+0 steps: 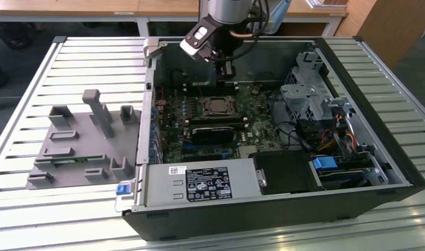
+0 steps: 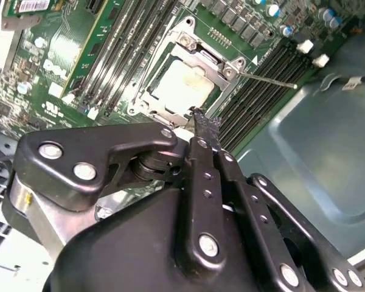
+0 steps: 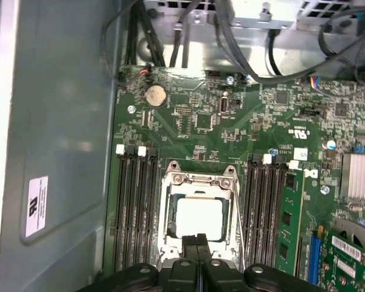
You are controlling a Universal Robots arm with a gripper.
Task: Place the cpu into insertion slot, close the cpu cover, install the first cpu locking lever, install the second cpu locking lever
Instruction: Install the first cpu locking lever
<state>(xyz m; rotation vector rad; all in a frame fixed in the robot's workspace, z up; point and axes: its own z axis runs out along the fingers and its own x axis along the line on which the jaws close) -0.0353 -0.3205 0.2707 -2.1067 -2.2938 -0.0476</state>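
The cpu [image 3: 199,218] lies flat in the insertion slot [image 1: 216,106] on the green motherboard, its silver top showing through the window of the cpu cover [image 3: 198,180], which lies down over it. In the second wrist view the cpu [image 2: 184,85] sits inside the metal cover [image 2: 198,47], and a thin wire locking lever [image 2: 267,80] sticks out from one corner, away from the socket. My gripper [image 3: 199,242] is shut with nothing in it, its tip just beside the socket's edge. In the exterior view the gripper [image 1: 225,73] hangs above the board, behind the socket.
Black memory slots [image 3: 134,207] flank the socket, with a green memory stick [image 3: 289,225] in one. The case walls [image 1: 380,130], drive cage [image 1: 306,99], cables and power supply [image 1: 198,183] hem in the board. A grey fixture [image 1: 80,141] stands on the slatted table at the exterior view's left.
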